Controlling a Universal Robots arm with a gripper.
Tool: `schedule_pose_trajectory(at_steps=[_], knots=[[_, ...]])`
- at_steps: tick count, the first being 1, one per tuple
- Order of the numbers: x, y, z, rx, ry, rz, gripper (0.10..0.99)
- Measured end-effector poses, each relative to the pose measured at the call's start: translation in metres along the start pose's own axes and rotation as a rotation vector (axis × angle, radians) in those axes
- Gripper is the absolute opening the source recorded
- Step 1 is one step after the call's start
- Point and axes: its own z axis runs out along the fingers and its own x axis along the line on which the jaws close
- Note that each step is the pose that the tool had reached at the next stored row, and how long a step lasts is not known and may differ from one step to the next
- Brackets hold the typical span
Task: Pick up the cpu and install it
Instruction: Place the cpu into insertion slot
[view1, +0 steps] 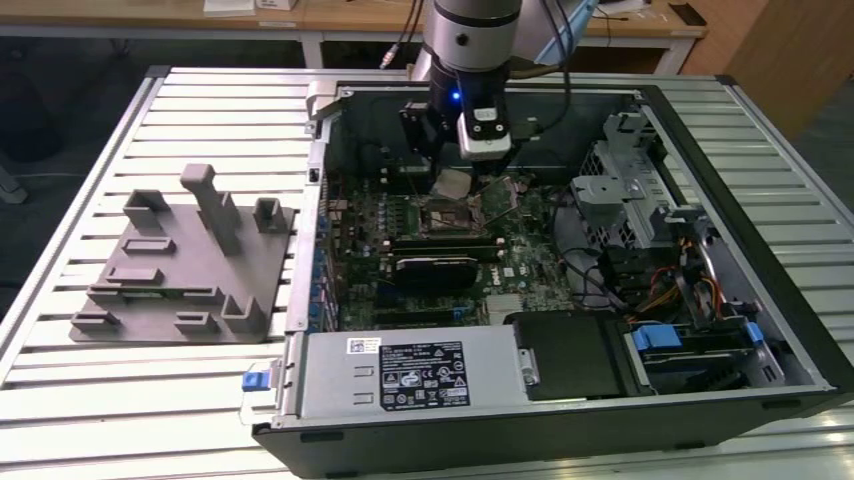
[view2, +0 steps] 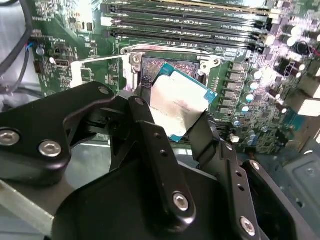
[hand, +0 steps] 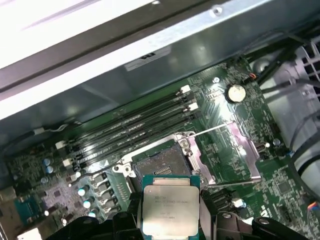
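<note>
Your gripper (view2: 175, 116) has its black metal fingers (view2: 150, 130) pinched on two opposite edges of the cpu (view2: 179, 102), open only as wide as the chip. The chip is a thin square, its dull silvery lid rimmed in blue-green board. It hangs in the air just above the open socket (hand: 162, 162), apparently clear of it, so you look to be in the carry-and-align step: picked up, not seated. Seating calls for the chip level and square to the socket's frame; in the second wrist view it sits skewed to that frame. Beside the socket the bright steel load plate (hand: 227, 155) is swung open. Beyond run long dark memory slots (hand: 130, 130) across the glossy green motherboard (hand: 225, 112), all inside the sheet-metal computer case (view1: 787, 330). Farther off, at the exterior view's left, a matte grey fixture (view1: 187, 260) with upright posts stands on the slatted table (view1: 80, 400).
</note>
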Motion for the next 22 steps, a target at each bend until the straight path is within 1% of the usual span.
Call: schedule_pose_trajectory(at_steps=[22], knots=[[0.0000, 0.0000, 0.0002, 0.003, -0.0077, 0.259, 0.541]])
